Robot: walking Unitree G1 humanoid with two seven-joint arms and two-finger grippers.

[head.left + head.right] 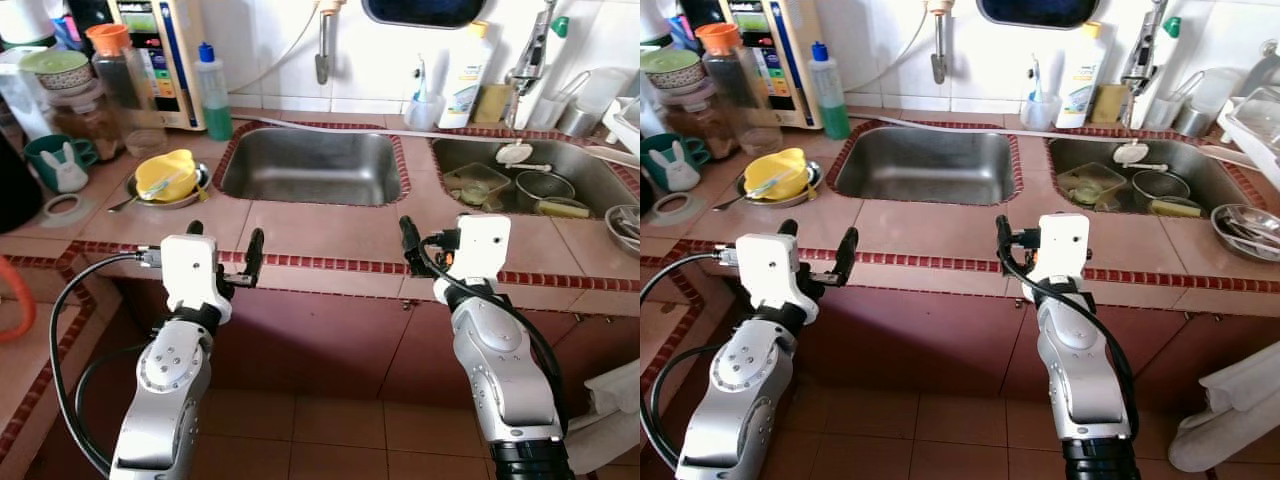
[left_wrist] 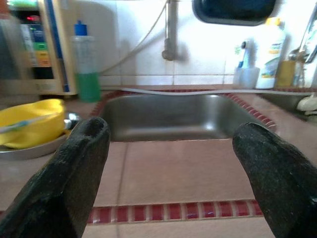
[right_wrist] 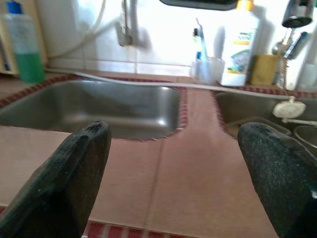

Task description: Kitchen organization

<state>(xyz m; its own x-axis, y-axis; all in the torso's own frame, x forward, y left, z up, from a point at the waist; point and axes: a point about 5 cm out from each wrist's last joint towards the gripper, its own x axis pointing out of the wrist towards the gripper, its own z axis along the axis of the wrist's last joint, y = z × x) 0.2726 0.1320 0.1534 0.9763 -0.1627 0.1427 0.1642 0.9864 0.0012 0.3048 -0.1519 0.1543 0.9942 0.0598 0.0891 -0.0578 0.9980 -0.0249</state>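
Presently both grippers, left gripper (image 1: 222,251) and right gripper (image 3: 173,173), hover with jaws spread, empty, the steel sink (image 2: 168,116) just beyond their fingertips.

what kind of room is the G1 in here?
A home kitchen, most likely: a tiled counter with two steel sinks, the left sink bare, the right sink holding dishes, plus a green soap bottle by the wall.
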